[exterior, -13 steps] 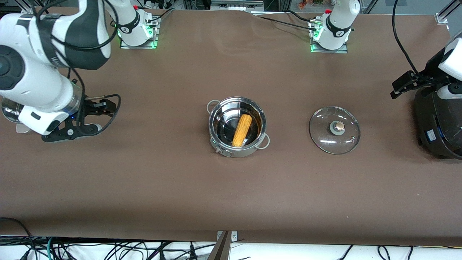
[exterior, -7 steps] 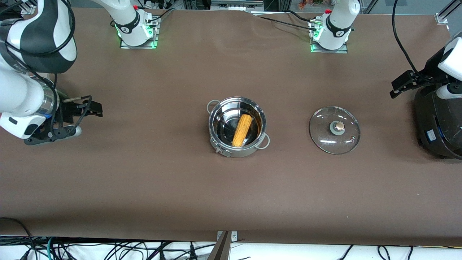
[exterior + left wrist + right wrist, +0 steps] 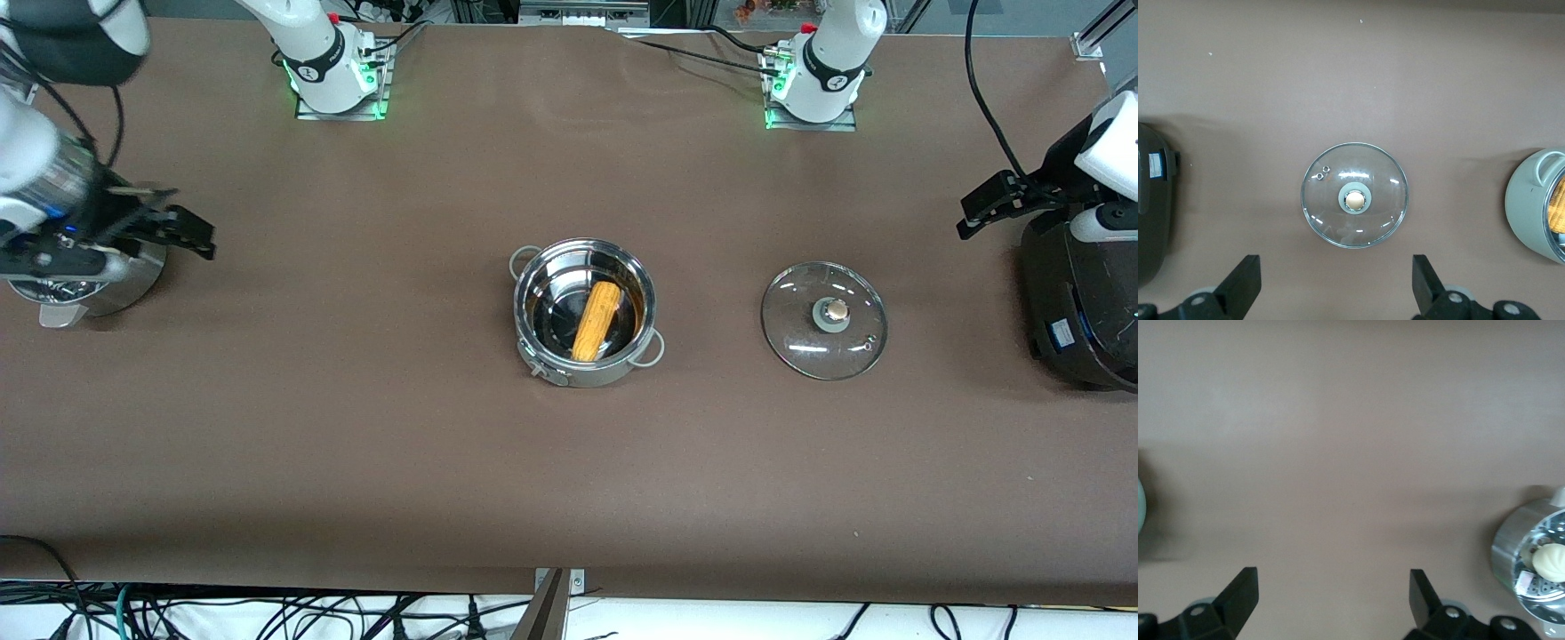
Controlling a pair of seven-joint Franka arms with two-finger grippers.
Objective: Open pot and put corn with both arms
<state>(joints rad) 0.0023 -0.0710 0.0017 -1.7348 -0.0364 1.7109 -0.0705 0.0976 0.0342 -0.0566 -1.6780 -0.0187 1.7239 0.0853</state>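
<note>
Front view: right gripper (image 3: 182, 233) hanging at frame's left edge over steamer basket (image 3: 89, 289), fingers apart, gripping nothing. Left gripper (image 3: 982, 209) at right edge over rice cooker (image 3: 1080, 302), fingers apart. Pot (image 3: 585, 311) sitting at centre, corn (image 3: 597, 320) lying in it, lid (image 3: 824, 320) flat beside it; task still under way, right arm moving.

Left wrist view: lid (image 3: 1355, 195) central, pot (image 3: 1538, 203) at right edge.

Right wrist view: basket (image 3: 1531, 560) with bun (image 3: 1550, 561) at lower right.

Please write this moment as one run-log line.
corn: in pot | lid: on table | left claw: open | right claw: open

Rice cooker (image 3: 1080, 302) cut by frame edge.
</note>
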